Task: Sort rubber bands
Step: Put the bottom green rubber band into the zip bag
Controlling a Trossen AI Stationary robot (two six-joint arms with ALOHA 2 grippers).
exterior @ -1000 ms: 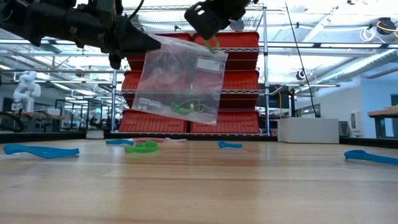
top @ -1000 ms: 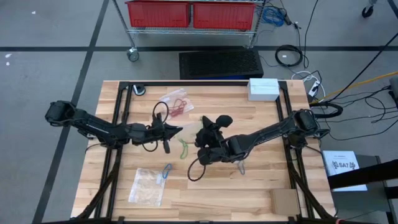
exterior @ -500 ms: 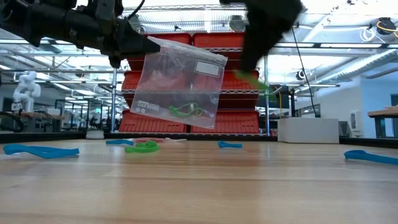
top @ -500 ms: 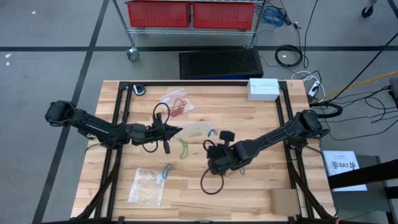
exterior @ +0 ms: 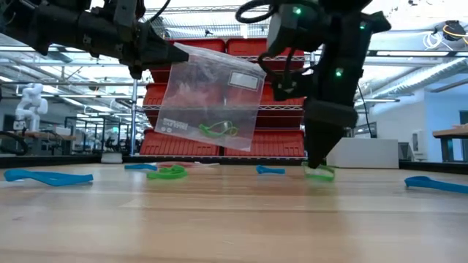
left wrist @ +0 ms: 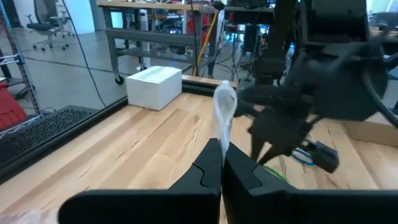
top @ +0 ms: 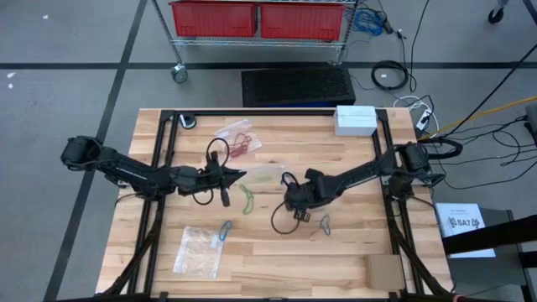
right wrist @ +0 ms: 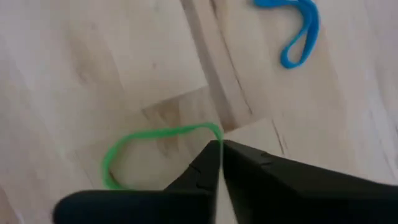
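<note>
My left gripper [exterior: 167, 52] [top: 241, 175] is held above the table's middle, shut on a clear plastic bag [exterior: 212, 98] with green rubber bands [exterior: 219, 131] in its lower part. My right gripper [exterior: 316, 165] [top: 298, 210] points steeply down at the table to the right of the bag, opening just over the end of a green rubber band [right wrist: 143, 146] that lies on the wood. Another green band [top: 248, 200] lies flat on the table under the bag. Blue bands [top: 325, 222] [top: 225, 231] lie loose nearby. My left gripper pinches the bag's top corner [exterior: 183, 52] between its two fingers, coming level from the table's left. The bag hangs below the fingers, tilted, clear of the table. My right gripper is opening its fingertips just over one end of the green band's loop [right wrist: 213, 129], from above, slanting down. The rest of the loop [right wrist: 115, 158] lies slack on the table.
A bag with red bands [top: 238, 138] lies at the far middle, and another clear bag [top: 197, 250] at the near left. A white box [top: 355, 119] stands at the far right and a cardboard piece [top: 384, 273] at the near right. A black cable [top: 281, 220] loops beside my right gripper.
My right gripper has left the bag's top edge with a green band, gone toward the table's near right and sunk to the wood, tipping to point down. The band, which hung below the fingers, now lies on the table. The bag stays hanging in place.
</note>
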